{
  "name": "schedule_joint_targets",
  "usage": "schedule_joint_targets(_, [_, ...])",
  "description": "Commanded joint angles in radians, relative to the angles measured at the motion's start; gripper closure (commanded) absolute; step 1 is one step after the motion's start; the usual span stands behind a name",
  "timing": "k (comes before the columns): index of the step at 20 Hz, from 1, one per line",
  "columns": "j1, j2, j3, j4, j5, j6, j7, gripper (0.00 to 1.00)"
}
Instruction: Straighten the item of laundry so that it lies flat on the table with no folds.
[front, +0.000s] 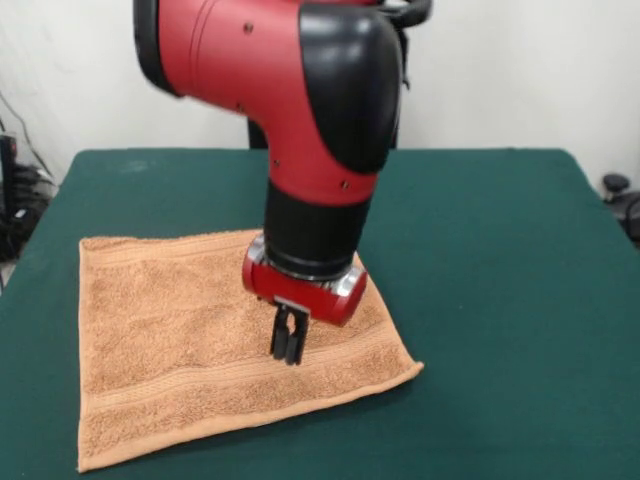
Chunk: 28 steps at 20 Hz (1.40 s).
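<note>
The arm (300, 130) comes down from the far side and blocks the middle of the towel (170, 350), its gripper (287, 348) low over the cloth with fingers together. Bare table (500, 300) lies open to the right, far left and near right; nothing else stands there.

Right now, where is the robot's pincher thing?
In the front view, the gripper hangs over the right half of the orange towel, which is spread on the left part of the green table.
</note>
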Motion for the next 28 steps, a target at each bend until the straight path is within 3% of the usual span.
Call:
schedule_joint_targets(1, [-0.014, 0.104, 0.086, -0.060, -0.004, -0.073, 0.143, 1.00])
schedule_joint_targets(7, [-0.003, 0.197, 0.090, -0.152, 0.032, -0.090, 0.187, 1.00])
schedule_joint_targets(12, [0.061, 0.264, 0.048, -0.235, 0.084, -0.058, 0.289, 1.00])
schedule_joint_targets(23, [0.195, 0.324, -0.089, -0.317, 0.244, 0.048, 0.494, 1.00])
schedule_joint_targets(28, [0.220, 0.338, -0.128, -0.335, 0.275, 0.080, 0.521, 1.00])
